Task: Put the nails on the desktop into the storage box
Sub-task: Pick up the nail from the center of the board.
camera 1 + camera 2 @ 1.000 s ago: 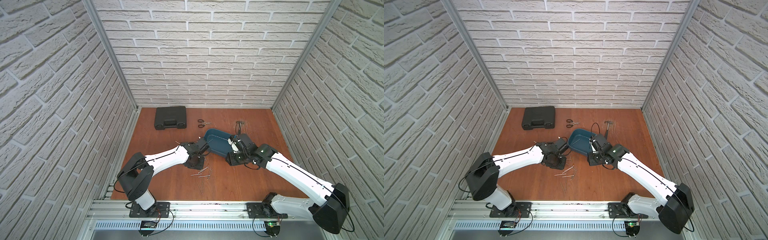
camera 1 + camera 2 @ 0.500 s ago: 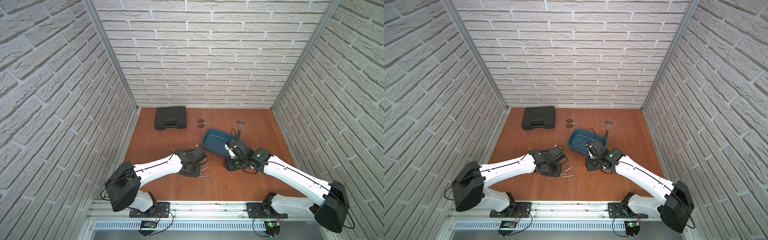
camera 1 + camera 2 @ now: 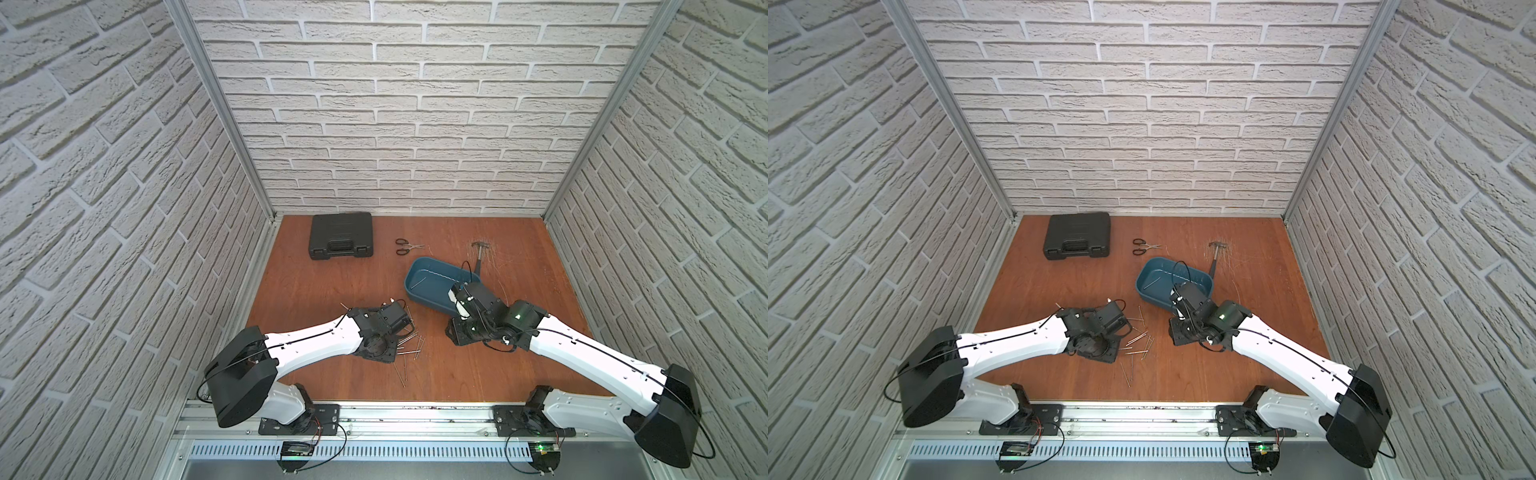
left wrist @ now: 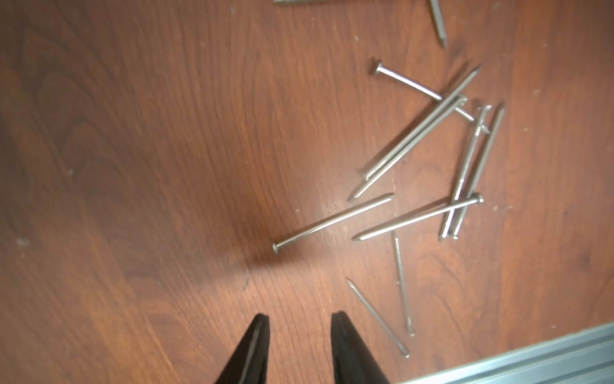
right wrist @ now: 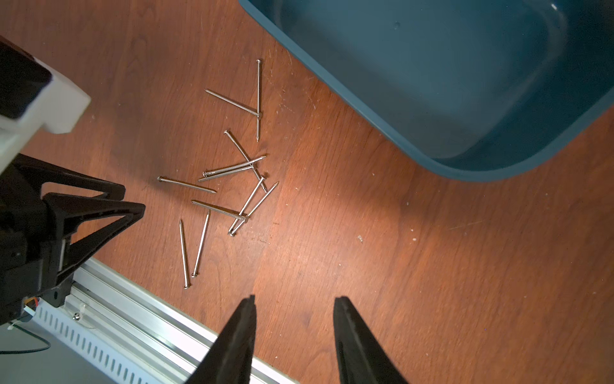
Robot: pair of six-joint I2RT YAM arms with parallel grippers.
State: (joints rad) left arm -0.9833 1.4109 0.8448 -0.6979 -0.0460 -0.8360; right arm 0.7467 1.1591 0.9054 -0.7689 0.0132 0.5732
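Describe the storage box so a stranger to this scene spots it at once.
Start at the reddish-brown wooden desktop between the brick walls. Right of its middle, just nearer than the scissors and the hammer, sits the storage box, a low lidless tub. It is the only teal-blue thing there, unlike the black case farther left.

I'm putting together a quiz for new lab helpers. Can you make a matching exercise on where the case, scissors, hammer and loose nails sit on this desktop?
Things:
1. case
2. scissors
3. hammer
4. loose nails

Places:
A. just behind the far right corner of the box
B. nearest the front rail
C. at the back, on the left
D. between the case and the hammer

Pairs: 1-C, 2-D, 3-A, 4-B
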